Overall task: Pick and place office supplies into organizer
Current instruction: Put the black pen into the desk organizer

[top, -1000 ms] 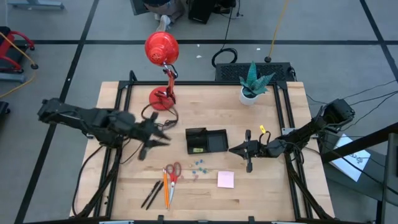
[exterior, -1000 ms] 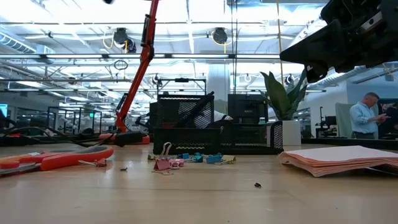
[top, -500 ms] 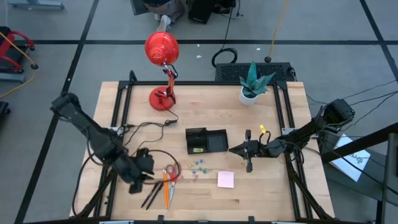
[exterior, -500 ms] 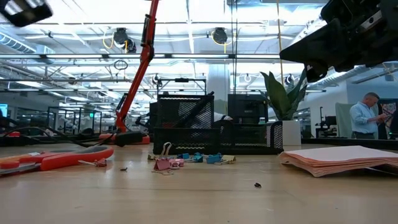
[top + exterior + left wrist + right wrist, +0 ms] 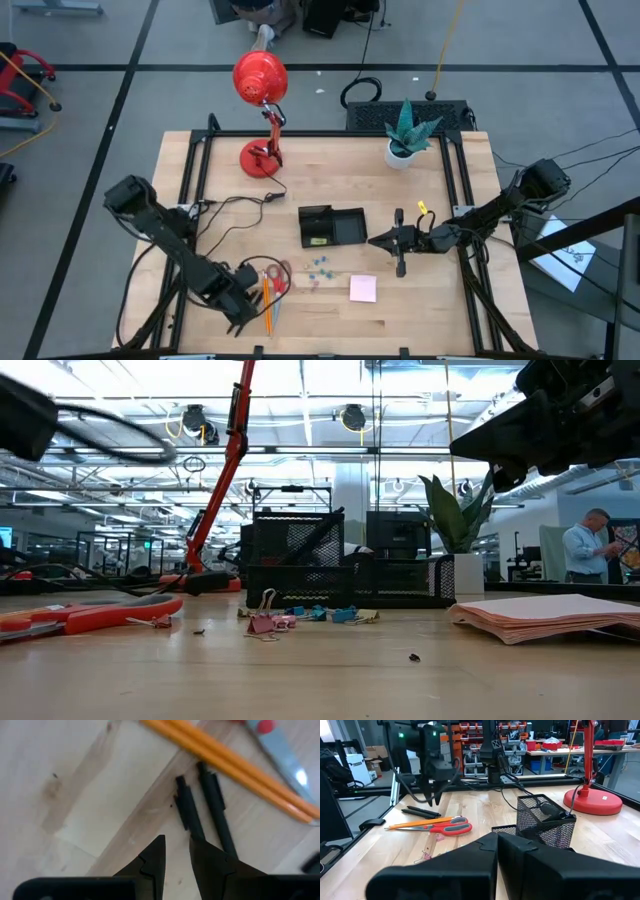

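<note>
Matt wood table (image 5: 330, 190) — black mesh organizer (image 5: 545, 822)

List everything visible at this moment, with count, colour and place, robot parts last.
Pens: two, black, front left of table, below the left gripper.
Pencils: two, orange, beside the pens.
Scissors: one, red-handled, beside the pencils.
Clips: several, mostly blue, in front of the organizer.
Sticky-note pad: one, pink, front centre-right.
Organizer: one, black, table centre.
Lamp: one, red, back left.
Plant: one, green, white pot, back right.
People: at least two, in the room behind.
Left gripper: slightly open, above the pens.
Right gripper: shut, right of the organizer.
</note>
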`<state>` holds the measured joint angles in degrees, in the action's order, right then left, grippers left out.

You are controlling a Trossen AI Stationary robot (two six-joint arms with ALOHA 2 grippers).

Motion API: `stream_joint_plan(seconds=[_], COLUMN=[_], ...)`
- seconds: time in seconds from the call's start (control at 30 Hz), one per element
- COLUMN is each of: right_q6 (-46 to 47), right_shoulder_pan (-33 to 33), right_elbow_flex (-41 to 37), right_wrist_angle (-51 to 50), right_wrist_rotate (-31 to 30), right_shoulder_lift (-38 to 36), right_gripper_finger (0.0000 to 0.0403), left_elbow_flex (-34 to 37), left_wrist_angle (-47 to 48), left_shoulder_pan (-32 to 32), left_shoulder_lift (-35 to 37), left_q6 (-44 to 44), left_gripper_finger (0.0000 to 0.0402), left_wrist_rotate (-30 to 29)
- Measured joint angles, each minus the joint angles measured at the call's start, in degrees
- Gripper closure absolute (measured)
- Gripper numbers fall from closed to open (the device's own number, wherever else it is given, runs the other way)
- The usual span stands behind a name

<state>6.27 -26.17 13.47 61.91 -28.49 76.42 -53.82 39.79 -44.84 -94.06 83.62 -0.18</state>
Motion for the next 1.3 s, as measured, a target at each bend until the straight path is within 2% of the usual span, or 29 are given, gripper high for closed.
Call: stream_joint_plan(seconds=[0.3,0.57,0.8,1.1,1.3], right_q6=[-2.54,0.0,2.07,3.19,3.55], right_shoulder_pan=[0.0,-0.08,-0.15,-0.15,-0.15], right_elbow_flex=[0.0,0.01,0.02,0.02,0.02], right_wrist_angle=[0.46,-0.17,-1.16,-0.96,-1.11], right_wrist_rotate=[0.0,0.21,4.77,4.8,4.8], right_shoulder_lift=[0.0,0.0,0.0,0.0,0.0], right_gripper_finger=[0.0399,0.0399,0.0399,0.0399,0.0399], left_elbow_flex=[-0.02,-0.04,-0.04,-0.36,-0.59], left_wrist_angle=[-7.13,-4.67,-6.92,-5.06,-4.03], left_shoulder_pan=[-0.36,-0.35,-0.62,-1.05,-1.09], left_shoulder_lift=[-0.7,-0.9,-1.04,-5.37,-8.09], left_q6=[1.9,-1.12,-0.46,-1.02,-4.33], left_gripper_finger=[0.0309,0.0309,0.0309,0.0309,0.0309], left_wrist_rotate=[0.35,-1.37,-1.45,-1.82,-1.75])
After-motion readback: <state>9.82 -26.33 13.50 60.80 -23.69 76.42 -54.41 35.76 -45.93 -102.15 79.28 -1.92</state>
